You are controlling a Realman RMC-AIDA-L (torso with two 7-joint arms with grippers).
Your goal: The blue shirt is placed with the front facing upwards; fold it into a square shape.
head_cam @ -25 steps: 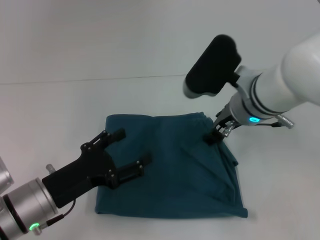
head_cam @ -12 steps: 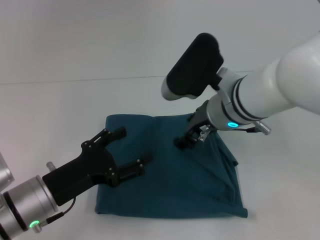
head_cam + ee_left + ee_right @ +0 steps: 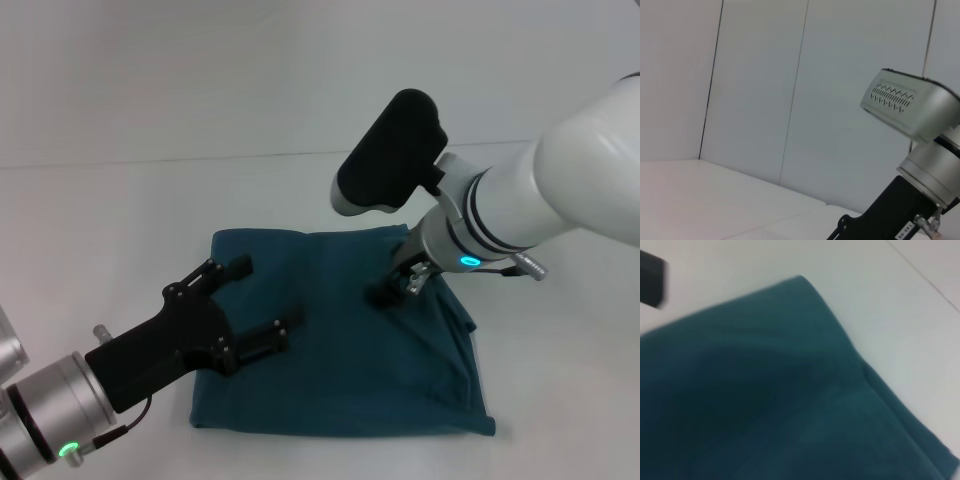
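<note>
Though folded, one blue shirt (image 3: 350, 340); two grippers

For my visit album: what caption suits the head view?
Two robot arms over a folded blue shirt: left tool open, right tool low on the cloth.

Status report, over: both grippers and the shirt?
Left gripper open over shirt's left side. Right gripper low on the blue shirt, which lies folded roughly square. Nothing in the way.

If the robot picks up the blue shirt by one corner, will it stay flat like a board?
Probably not. The blue shirt lies in soft layers with wrinkles by the right gripper, so it would likely droop and unfold. It looks thin, so probably light.
</note>
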